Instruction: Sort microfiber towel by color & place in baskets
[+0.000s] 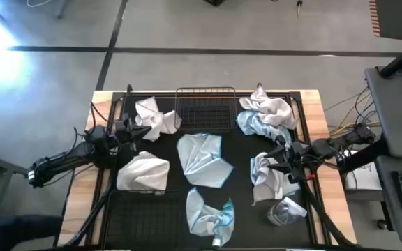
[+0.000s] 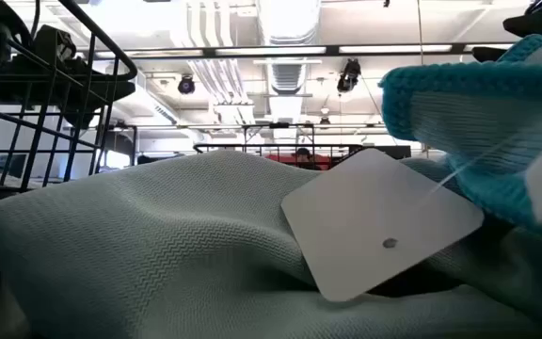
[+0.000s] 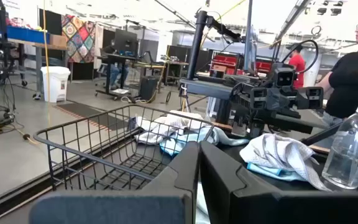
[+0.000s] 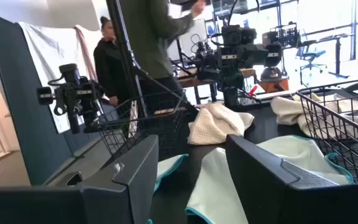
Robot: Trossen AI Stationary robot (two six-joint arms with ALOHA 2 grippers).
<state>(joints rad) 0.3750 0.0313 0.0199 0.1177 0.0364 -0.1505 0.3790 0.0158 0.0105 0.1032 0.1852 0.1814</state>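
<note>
Two baskets (image 1: 205, 108) (image 1: 145, 217): sitting empty.
Towels (image 1: 202, 159): lying scattered.
Left gripper (image 1: 143, 130): jaws nearly closed, holding nothing.
Right gripper (image 1: 269, 157): jaws spread open.

Microfiber towels (image 1: 204, 159): soft matt cloth, finely ribbed weave, light blue with teal stitched edges or white (image 1: 144, 173); one carries a smooth matt card tag (image 2: 381, 223) on a thin thread. Baskets (image 1: 206, 106): black wire mesh, slightly glossy metal, one just beyond the left gripper (image 1: 142, 130), on a matt black mat (image 1: 243, 150) over pale wood table (image 1: 315, 118). Near the right gripper (image 1: 279, 157): clear glossy plastic bottle (image 3: 351, 147); both grippers' fingers (image 4: 135, 163) are dark matt plastic.
</note>
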